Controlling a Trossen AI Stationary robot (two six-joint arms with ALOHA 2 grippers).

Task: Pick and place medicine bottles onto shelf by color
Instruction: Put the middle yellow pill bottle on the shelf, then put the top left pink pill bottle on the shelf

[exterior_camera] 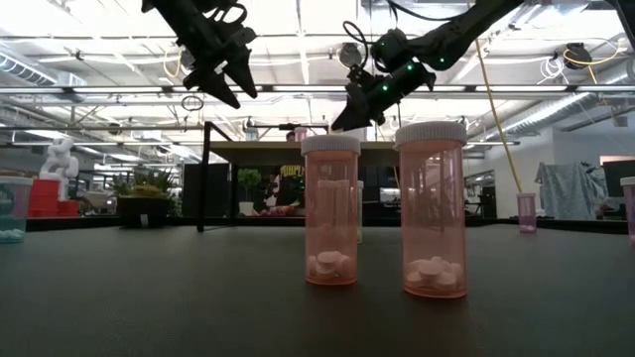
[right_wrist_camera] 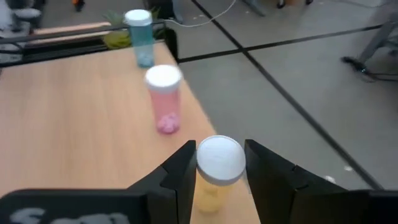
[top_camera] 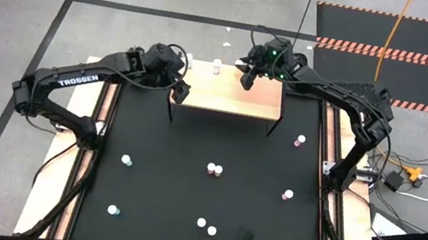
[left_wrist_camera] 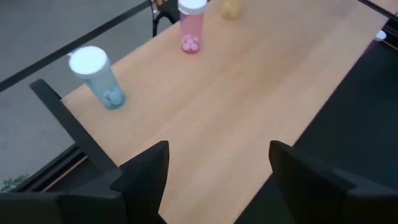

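Two dark arms reach over the wooden shelf (top_camera: 226, 100) at the black table's (top_camera: 184, 194) far edge; small medicine bottles (top_camera: 213, 170) dot the mat.

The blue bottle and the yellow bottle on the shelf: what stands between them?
The pink bottle stands between the blue bottle and the yellow bottle on the shelf, clearest in the right wrist view.

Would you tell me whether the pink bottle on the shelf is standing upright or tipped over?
Upright: the pink bottle stands on the shelf, white cap on top, pills settled at its bottom.
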